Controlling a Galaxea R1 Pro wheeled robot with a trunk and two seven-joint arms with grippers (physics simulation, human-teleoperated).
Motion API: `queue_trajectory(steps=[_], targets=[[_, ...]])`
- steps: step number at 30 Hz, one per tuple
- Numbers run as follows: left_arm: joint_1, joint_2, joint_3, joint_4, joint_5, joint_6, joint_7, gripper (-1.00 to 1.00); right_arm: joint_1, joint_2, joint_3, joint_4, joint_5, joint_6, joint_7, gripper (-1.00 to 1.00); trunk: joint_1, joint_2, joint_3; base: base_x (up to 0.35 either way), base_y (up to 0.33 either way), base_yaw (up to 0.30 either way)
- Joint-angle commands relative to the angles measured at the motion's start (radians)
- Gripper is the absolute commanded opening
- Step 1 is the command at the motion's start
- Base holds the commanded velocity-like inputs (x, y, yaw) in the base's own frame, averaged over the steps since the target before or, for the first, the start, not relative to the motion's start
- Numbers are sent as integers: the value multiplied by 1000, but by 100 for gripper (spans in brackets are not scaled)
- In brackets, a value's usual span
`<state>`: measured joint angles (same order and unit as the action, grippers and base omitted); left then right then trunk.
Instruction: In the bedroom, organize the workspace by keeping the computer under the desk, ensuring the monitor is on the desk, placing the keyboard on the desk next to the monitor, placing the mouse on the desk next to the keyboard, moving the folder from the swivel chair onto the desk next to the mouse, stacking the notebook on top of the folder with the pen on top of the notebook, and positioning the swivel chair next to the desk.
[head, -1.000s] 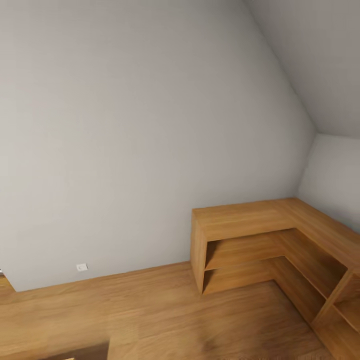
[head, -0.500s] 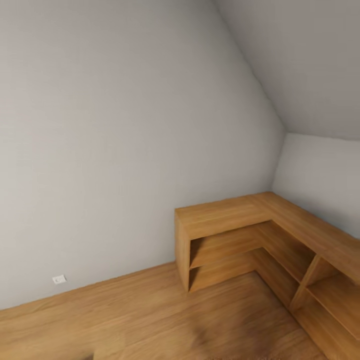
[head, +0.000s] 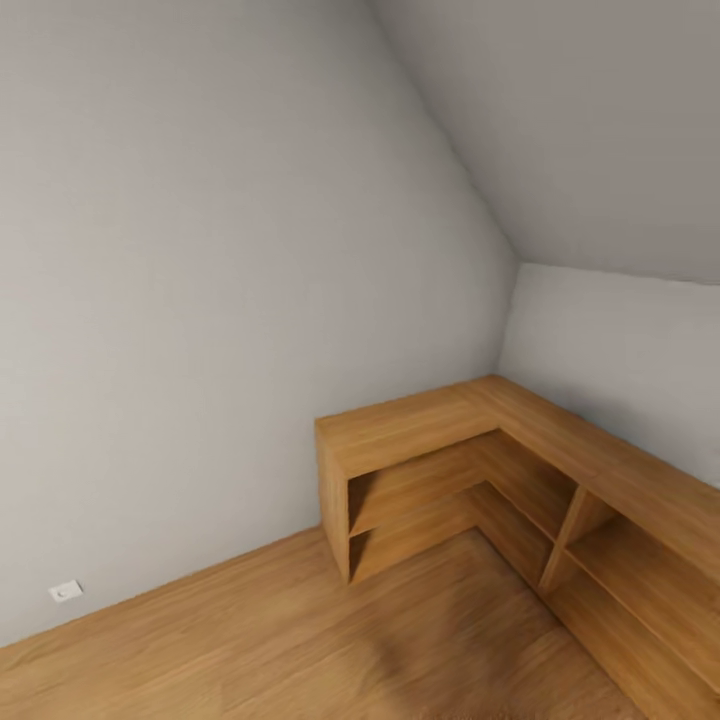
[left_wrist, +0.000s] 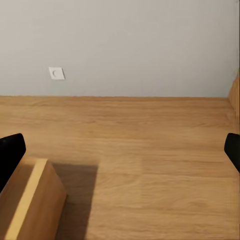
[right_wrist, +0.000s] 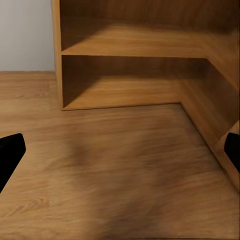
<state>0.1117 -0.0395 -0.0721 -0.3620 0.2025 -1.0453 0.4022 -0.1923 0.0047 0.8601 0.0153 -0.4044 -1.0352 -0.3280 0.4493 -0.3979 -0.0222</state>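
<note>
Bedroom corner, head view: L-shaped wooden shelf unit (head: 470, 470) against grey wall (head: 200, 300), bare wood floor (head: 300, 640) in front. Left wrist adds wall outlet (left_wrist: 56, 73) and wooden box edge (left_wrist: 30, 200). Left claw (left_wrist: 120, 150) and right claw (right_wrist: 120, 150) both spread wide, holding nothing.

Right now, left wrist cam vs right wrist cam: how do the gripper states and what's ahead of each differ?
Left gripper faces a bare grey wall with a wall outlet; right gripper faces the corner shelf unit. A wooden block sits near the left gripper; plain floor lies under the right. Both are open, holding nothing.
</note>
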Motion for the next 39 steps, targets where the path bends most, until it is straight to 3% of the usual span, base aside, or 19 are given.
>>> queue_trajectory(steps=[1,6,7,8,14,21,31,39], targets=[[0,3,-7,-1,6,-2,3,100,-1,0,8,2,-4,-2,-5,100,1,-2,-2,0,0,-260],[0,43,-9,18,-6,-2,2,100,-1,0,8,1,-4,-2,-5,100,1,-2,-2,0,0,-259],[0,77,-24,49,-42,-2,2,100,-1,0,7,1,-4,-2,-6,100,1,-2,-2,0,0,-258],[0,86,-32,58,-70,-2,5,100,-1,-1,7,1,-5,-2,-7,100,1,-2,-2,0,0,-257],[0,110,-47,95,-143,-2,9,100,-1,-2,7,0,-5,-2,-9,100,1,-2,-2,0,0,-257],[0,114,-52,138,-164,-2,4,100,-1,-3,8,0,-5,-3,-9,100,1,-2,-2,0,0,-257],[0,110,-50,141,-161,-2,6,100,-1,-2,7,0,-4,-2,-11,100,1,-2,-2,8,6,-256],[0,107,-50,136,-161,-2,6,100,-1,0,8,0,-5,1,-9,100,1,-2,-2,212,145,-257]])
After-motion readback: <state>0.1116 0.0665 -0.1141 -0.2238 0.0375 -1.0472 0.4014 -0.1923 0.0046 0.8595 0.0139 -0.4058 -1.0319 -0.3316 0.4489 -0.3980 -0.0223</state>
